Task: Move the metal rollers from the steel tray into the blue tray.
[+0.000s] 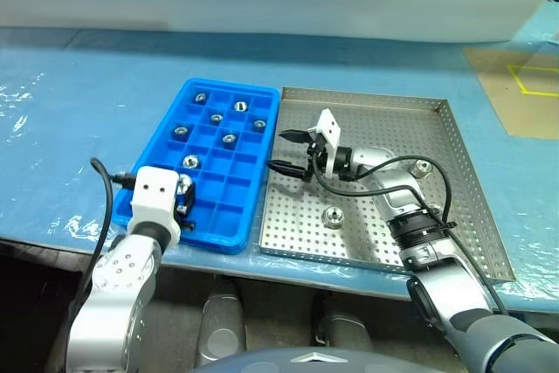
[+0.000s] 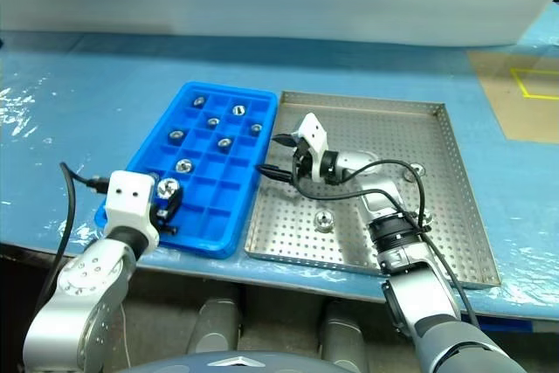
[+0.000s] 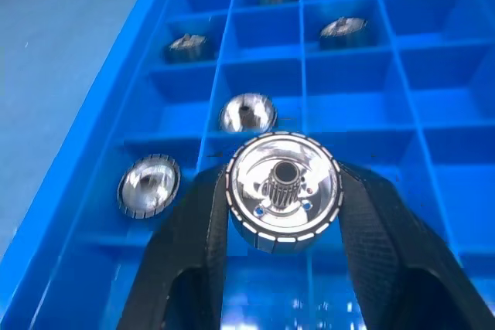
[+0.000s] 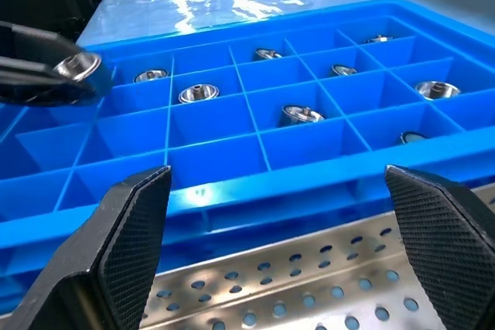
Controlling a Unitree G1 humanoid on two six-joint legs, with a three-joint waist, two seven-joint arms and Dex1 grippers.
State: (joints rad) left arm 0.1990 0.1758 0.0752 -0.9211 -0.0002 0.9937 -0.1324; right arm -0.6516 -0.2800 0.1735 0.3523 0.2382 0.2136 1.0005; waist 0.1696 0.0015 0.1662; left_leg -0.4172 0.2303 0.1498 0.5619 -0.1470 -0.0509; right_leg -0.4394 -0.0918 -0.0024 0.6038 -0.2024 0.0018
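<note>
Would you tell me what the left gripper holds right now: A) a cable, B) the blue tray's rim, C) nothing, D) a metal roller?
D: the left gripper is shut on a roller, held over the blue tray.

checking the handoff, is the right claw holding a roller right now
No: the right claw stands wide open with nothing between its fingers, over the steel tray beside the blue tray.

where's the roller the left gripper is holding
In the head views it is clamped in the left gripper over the blue tray's near-left corner: roller.
</note>
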